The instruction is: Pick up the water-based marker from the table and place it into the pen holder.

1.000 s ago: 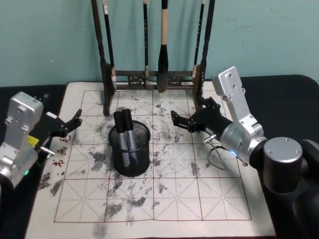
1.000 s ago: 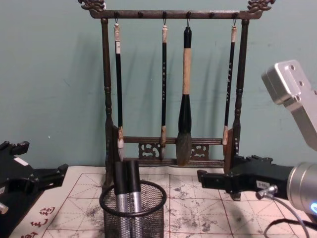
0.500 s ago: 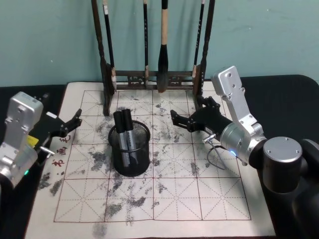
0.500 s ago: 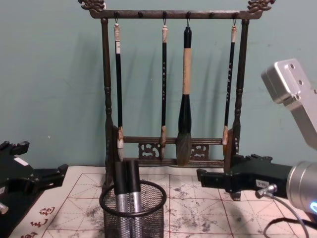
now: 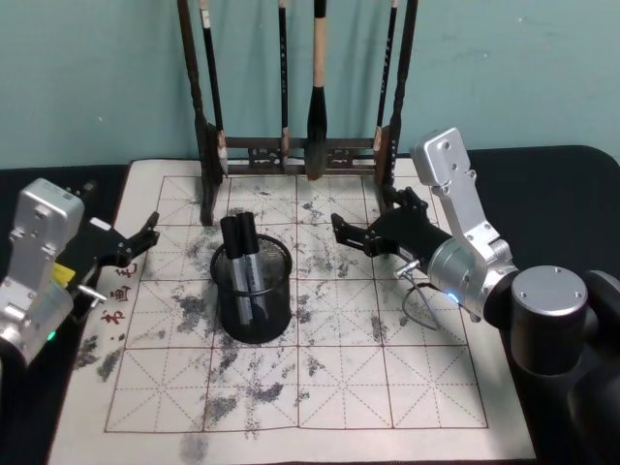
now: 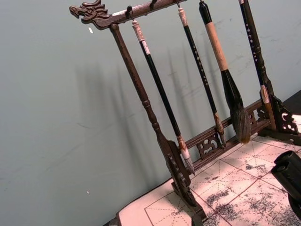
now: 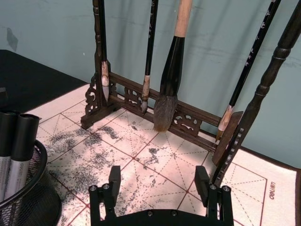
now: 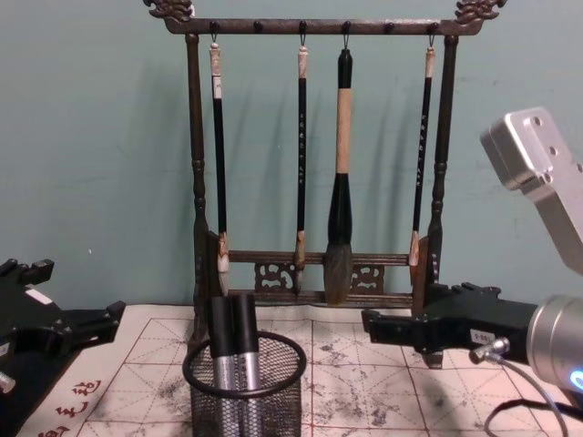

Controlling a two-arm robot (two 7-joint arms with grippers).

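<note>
The dark counter (image 5: 572,170) carries a cream calligraphy mat (image 5: 387,387) with red grid lines and grey ink smudges spread over most of it. At the far edge of the mat stands a tall dark wooden brush rack (image 8: 195,182) with four brushes (image 8: 341,182) hanging from its top bar against the teal wall. On the right side the silver right arm (image 5: 465,228) reaches in over the mat, and its black right pincer (image 5: 339,231) hovers just above the paper near the rack's right foot, jaws spread wide with nothing between them; the right wrist view shows both fingers (image 7: 114,176) well apart over bare mat. At the left edge of the mat the left pincer (image 5: 147,232) sits low and off to the side, its black fingers parted and empty. Between the two, left of centre on the mat, stands the pen holder (image 5: 252,291), a round black mesh cup, and two markers (image 5: 242,257) with black caps and grey barrels stand in it side by side, leaning toward the rack.
</note>
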